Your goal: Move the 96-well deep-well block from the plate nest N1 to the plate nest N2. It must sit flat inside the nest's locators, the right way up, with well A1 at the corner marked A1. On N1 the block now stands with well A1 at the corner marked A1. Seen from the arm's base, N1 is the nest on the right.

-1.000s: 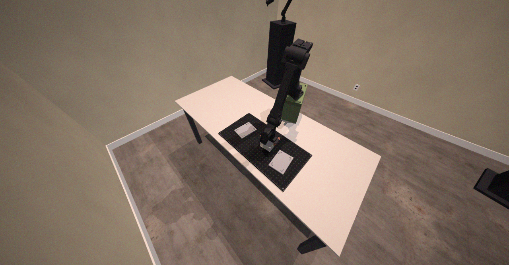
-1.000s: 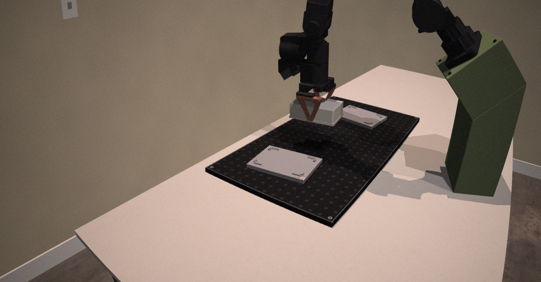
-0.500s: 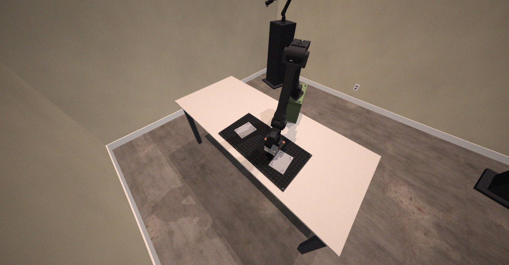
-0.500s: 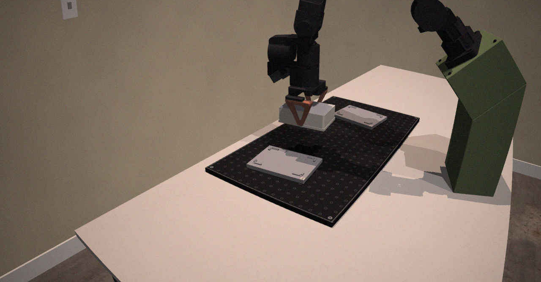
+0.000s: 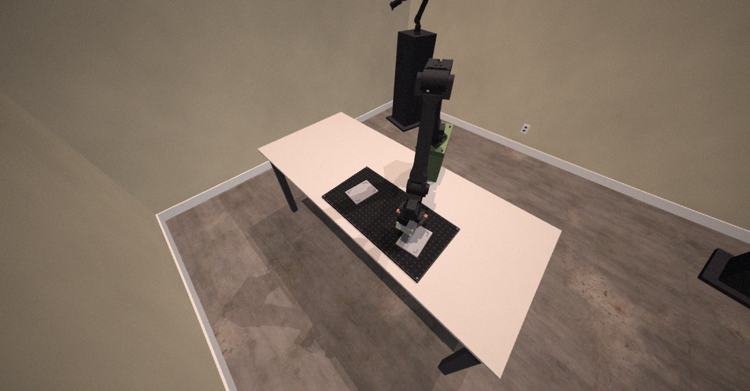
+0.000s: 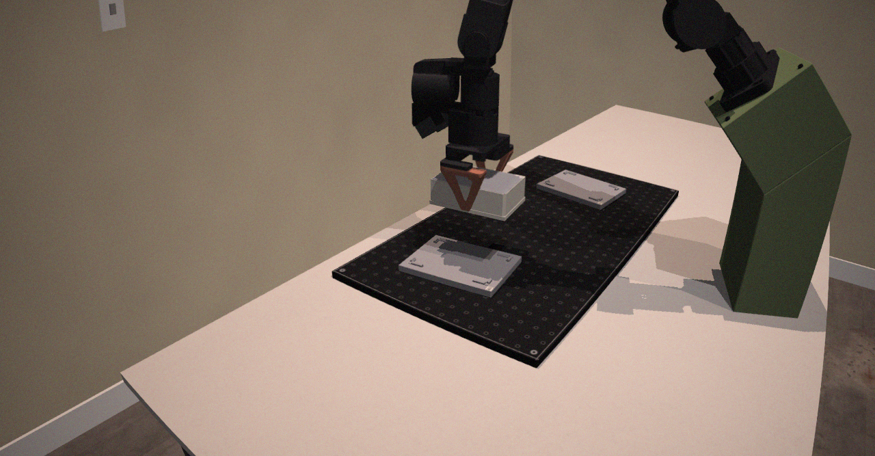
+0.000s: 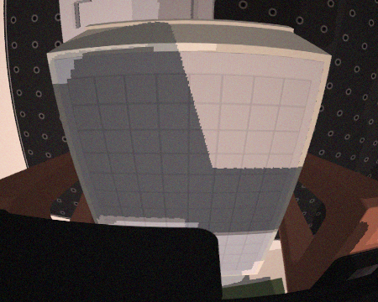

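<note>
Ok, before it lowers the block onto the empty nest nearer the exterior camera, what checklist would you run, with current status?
1. Gripper shut on the deep-well block: ok.
2. Block level, wells up: ok.
3. N2 nest bare, locators free: ok.
4. Block centred over N2: not ok; in the wrist view the nest shows past the block's far edge.
5. A1 corners matching: cannot tell.
6. Block held above the breadboard: ok.

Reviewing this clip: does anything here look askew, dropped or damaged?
Nothing stands out. The gripper holds the deep-well block level and right way up in the air above the nearer nest. Both nests lie flat on the black breadboard.
</note>
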Tool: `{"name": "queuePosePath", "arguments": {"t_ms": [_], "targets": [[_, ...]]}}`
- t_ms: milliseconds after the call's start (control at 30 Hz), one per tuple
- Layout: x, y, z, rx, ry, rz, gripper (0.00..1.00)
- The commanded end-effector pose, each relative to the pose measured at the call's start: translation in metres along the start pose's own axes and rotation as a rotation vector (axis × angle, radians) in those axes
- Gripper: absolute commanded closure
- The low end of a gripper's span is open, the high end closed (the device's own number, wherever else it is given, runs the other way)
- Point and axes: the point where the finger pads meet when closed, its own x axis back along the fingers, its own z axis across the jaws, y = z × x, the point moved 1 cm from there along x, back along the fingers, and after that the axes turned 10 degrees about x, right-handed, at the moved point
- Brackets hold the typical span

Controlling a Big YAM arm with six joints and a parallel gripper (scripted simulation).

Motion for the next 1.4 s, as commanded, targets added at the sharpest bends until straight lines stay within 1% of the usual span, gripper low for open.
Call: {"name": "queuePosePath", "arguments": {"t_ms": [0,333,400,467,500,567,633,1367], "targets": [[-0.002,0.009,0.015,-0.016,0.01,0.004,1.0],[-0.001,0.023,0.048,-0.016,0.011,0.002,1.0],[-0.001,0.023,0.048,-0.016,0.011,0.002,1.0],[-0.005,0.01,0.035,-0.03,-0.008,0.026,1.0],[-0.005,0.009,0.035,-0.03,-0.008,0.028,1.0],[-0.004,0.013,0.035,-0.031,-0.006,0.019,1.0],[-0.003,0.016,0.041,-0.024,0.003,0.012,1.0],[-0.004,0.015,0.039,-0.021,0.001,0.013,1.0]]}}
